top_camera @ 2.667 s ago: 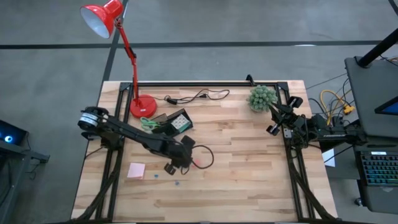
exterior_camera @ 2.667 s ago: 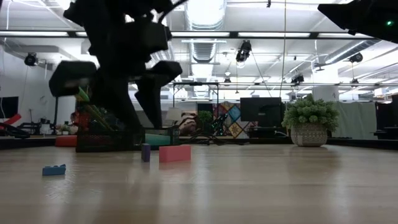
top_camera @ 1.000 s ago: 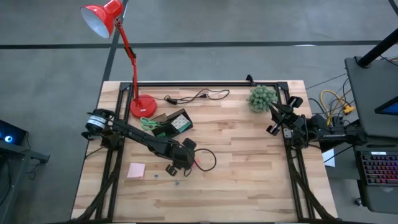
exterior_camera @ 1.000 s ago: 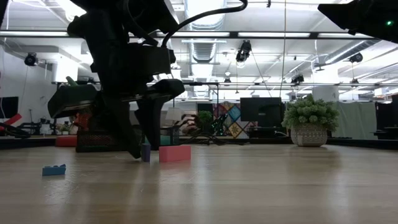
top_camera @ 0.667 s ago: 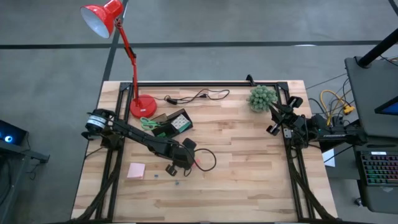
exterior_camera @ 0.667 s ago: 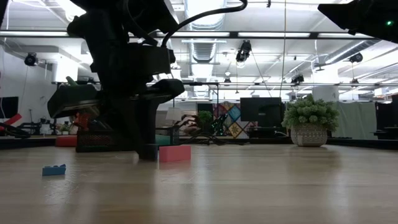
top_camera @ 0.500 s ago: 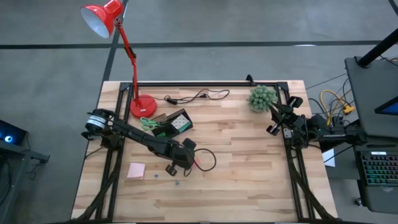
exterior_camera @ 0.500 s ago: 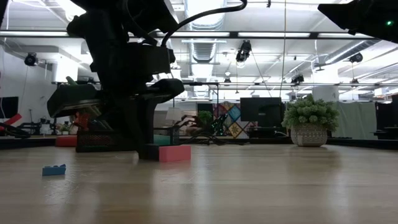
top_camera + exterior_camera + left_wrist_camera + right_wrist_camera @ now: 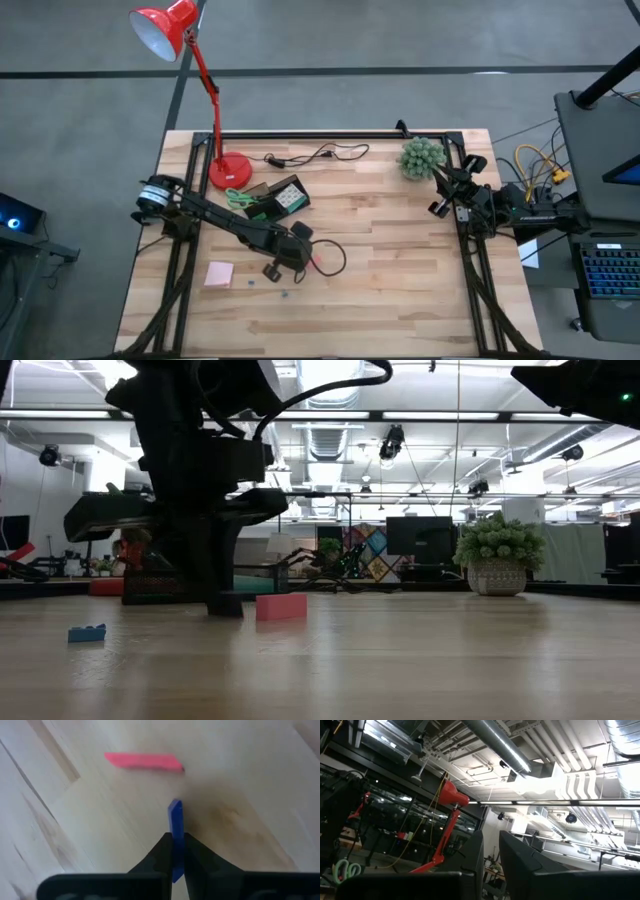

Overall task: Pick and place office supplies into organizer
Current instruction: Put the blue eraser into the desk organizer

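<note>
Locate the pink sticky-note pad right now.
In the high view the pink sticky-note pad lies flat near the table's front-left corner, beside the left gripper.

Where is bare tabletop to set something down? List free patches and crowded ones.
Free: the broad stretch between the left tool, shut on a blue piece, and the right tool parked at the table's right edge; also the near strip in front of the pink pad. Crowded: the far left, with lamp base, organizer, cable.

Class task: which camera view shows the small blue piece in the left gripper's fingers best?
The left wrist view: the blue piece stands edge-on, pinched in the left gripper. In the high view and the low view the gripper hides it. The right wrist view faces the room.
</note>
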Controlling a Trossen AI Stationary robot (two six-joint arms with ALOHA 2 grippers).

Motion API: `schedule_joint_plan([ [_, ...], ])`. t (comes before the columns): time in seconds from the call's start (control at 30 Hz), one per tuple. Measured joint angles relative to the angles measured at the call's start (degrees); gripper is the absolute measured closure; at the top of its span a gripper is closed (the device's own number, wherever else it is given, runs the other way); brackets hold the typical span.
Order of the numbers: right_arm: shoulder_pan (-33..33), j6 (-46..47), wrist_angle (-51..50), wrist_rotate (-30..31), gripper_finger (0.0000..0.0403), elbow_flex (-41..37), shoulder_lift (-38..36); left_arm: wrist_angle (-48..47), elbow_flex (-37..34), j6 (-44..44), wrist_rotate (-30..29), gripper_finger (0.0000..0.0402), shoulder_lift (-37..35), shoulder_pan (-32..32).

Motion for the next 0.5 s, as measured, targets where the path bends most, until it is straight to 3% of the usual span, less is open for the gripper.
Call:
schedule_joint_plan([
  [0.27, 0.0, 0.0, 0.0, 0.0, 0.0351, 0.0, 0.0, -3.2, 1.3, -4.2, -1.1, 0.0398, -1.2, 0.2],
  [0.5, 0.0, 0.0, 0.0, 0.0, 0.0351, 0.0, 0.0, -6.9, 1.3, -7.8, -6.5, 0.0398, -3.4, 0.3],
])
